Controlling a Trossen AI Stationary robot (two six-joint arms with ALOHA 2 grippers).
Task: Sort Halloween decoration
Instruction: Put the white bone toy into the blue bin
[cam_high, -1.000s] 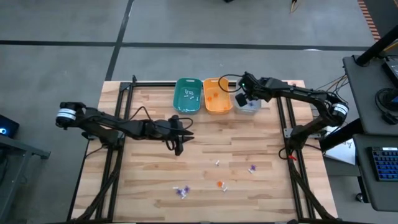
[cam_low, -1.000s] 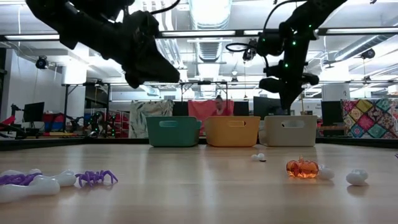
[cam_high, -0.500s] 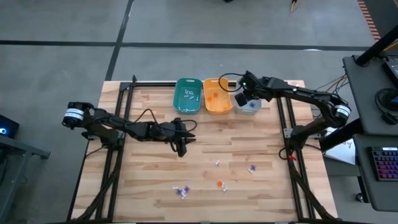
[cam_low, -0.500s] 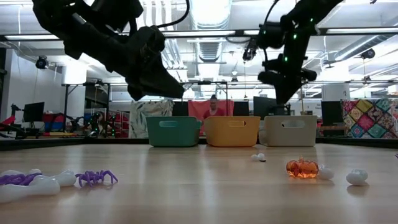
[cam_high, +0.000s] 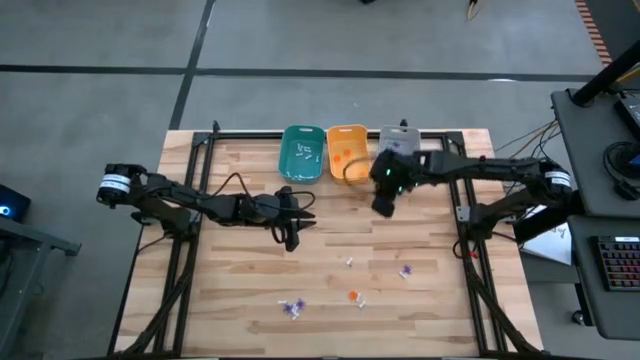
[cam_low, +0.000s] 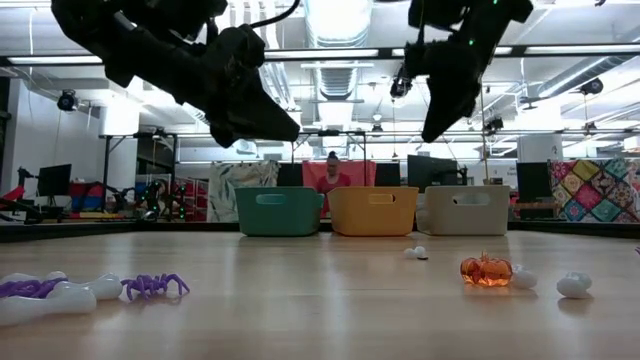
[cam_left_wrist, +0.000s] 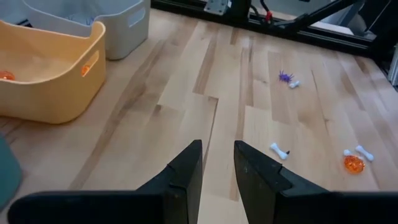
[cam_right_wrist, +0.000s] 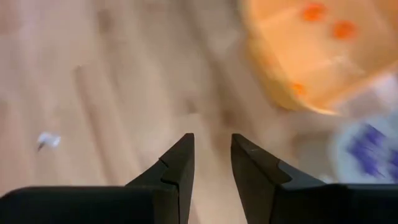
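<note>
The Halloween decoration lies scattered on the near half of the wooden table: several white bones (cam_high: 350, 262), a purple spider (cam_high: 406, 271), an orange pumpkin (cam_high: 352, 295) and a purple piece (cam_high: 292, 307). My left gripper (cam_high: 290, 238) hovers open over bare wood at mid-table, left of centre, with nothing between its fingers (cam_left_wrist: 217, 168). My right gripper (cam_high: 382, 207) hangs open above the wood just in front of the orange bin (cam_high: 347, 152), also empty (cam_right_wrist: 211, 162). In the low view both grippers are well above the tabletop.
Three bins stand in a row at the far edge: a teal bin (cam_high: 302, 153), the orange bin holding orange pieces (cam_right_wrist: 311, 56), and a grey bin (cam_high: 398, 138) holding purple pieces (cam_right_wrist: 367, 149). Black frame rails run along the table's left and right sides.
My right gripper has swung away from above the grey bin toward the table's middle and near side. It has turned about and now hangs over the wood in front of the orange bin.
</note>
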